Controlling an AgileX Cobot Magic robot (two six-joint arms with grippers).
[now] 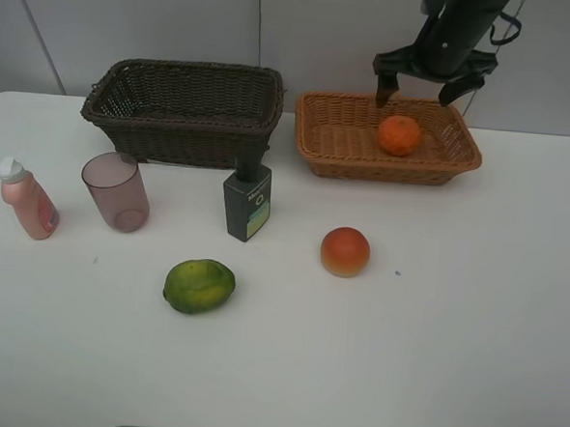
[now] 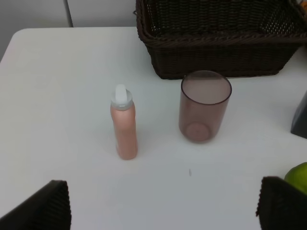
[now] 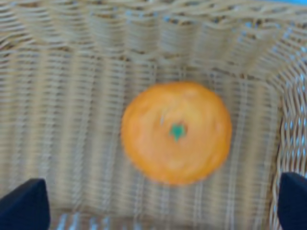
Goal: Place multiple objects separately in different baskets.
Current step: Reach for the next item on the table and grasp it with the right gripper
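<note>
Right hand spread above orange in tan basket — left hand spread; bottle label unreadable.

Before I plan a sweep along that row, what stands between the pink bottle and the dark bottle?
Only the upright mauve cup, seen in the exterior high view.
</note>
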